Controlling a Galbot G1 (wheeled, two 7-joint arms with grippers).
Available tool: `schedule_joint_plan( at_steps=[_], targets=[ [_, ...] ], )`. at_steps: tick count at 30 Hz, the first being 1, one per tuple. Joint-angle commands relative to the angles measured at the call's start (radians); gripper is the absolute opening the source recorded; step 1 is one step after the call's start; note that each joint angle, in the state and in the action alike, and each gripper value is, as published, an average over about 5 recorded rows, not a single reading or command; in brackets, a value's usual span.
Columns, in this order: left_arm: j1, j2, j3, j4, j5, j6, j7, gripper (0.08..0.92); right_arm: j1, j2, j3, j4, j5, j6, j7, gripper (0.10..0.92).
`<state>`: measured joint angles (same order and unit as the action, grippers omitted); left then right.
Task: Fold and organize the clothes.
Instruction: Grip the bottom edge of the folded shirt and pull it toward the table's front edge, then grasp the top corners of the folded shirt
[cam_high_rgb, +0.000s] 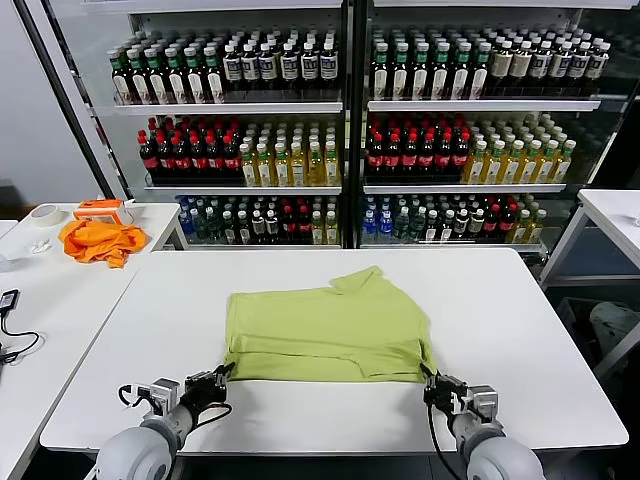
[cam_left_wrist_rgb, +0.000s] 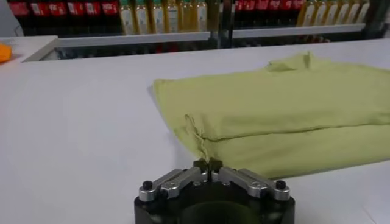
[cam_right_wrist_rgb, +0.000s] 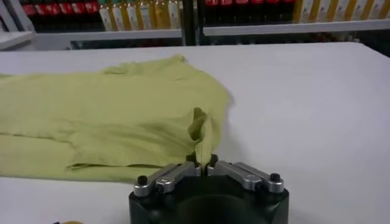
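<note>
The lime-green T-shirt (cam_high_rgb: 325, 330) lies folded into a rough rectangle in the middle of the white table (cam_high_rgb: 520, 330), plain side up, with one sleeve sticking out at its far edge. My left gripper (cam_high_rgb: 222, 376) is shut on the shirt's near left corner, which also shows in the left wrist view (cam_left_wrist_rgb: 207, 163). My right gripper (cam_high_rgb: 431, 380) is shut on the near right corner, where a pinch of cloth rises between its jaws in the right wrist view (cam_right_wrist_rgb: 201, 159). Both corners are lifted slightly off the table.
An orange cloth (cam_high_rgb: 100, 240), a roll of tape (cam_high_rgb: 44, 214) and an orange box lie on the side table at the left. Shelves of bottles (cam_high_rgb: 340, 130) stand behind the table. A second table edge (cam_high_rgb: 610, 215) shows at the right.
</note>
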<state>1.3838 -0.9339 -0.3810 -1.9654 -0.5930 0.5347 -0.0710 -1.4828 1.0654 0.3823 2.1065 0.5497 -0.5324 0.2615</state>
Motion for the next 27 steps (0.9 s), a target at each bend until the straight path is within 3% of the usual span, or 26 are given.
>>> schedule_joint_plan(
  at_steps=[1,7,11,21,27],
  targets=[
    [0.132,0.045,-0.068,-0.124,0.000,0.003,0.008,0.085,-0.221,-0.012,0.023,0.205,-0.037,-0.004,0.039,0.126],
    [0.195,0.069,-0.118,-0.140,0.003,0.002,0.027,0.086,-0.270,0.001,-0.002,0.256,-0.065,-0.038,0.122,0.129],
    [0.203,0.075,-0.120,-0.142,0.021,0.007,0.031,0.116,-0.286,-0.003,0.019,0.287,-0.068,-0.046,0.146,0.201],
    [0.171,0.093,-0.194,-0.213,-0.046,0.042,0.020,0.392,-0.238,-0.059,0.145,0.421,0.041,-0.047,0.172,0.495],
    [0.047,0.091,-0.162,-0.130,-0.066,0.012,0.024,0.565,0.101,-0.048,0.053,0.203,0.069,-0.046,0.145,0.668]
  ],
)
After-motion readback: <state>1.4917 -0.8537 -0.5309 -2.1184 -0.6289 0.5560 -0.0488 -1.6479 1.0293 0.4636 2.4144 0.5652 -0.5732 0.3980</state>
